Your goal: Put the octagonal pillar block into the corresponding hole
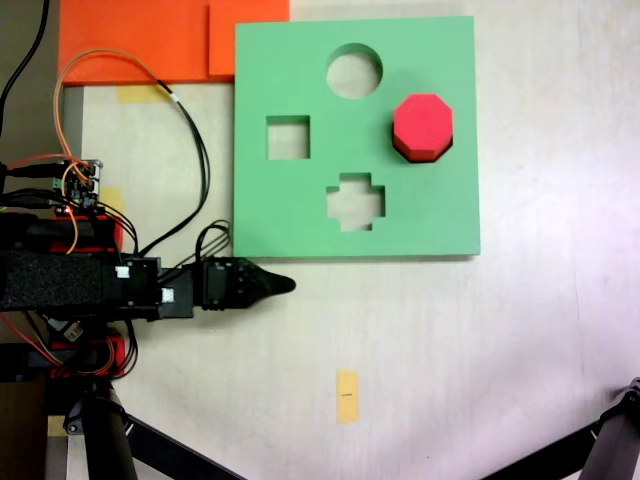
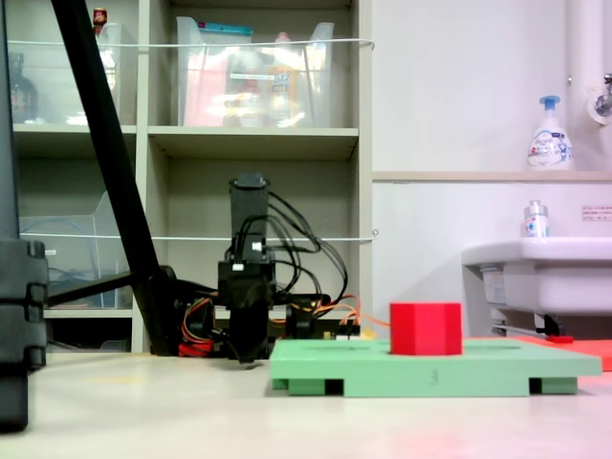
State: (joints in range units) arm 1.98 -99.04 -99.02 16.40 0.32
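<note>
Sitting in hole: red block (image 1: 423,124) | gripper (image 1: 283,284) closed, empty, beside green board (image 1: 300,205)

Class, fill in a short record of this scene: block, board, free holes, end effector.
block: red octagonal block stands in the board's hole, top raised above the surface
board: green foam board, flat on the table
free holes: round hole, square hole, cross hole
end effector: end effector off the board, near its lower left corner in the first exterior view, holding nothing
</note>
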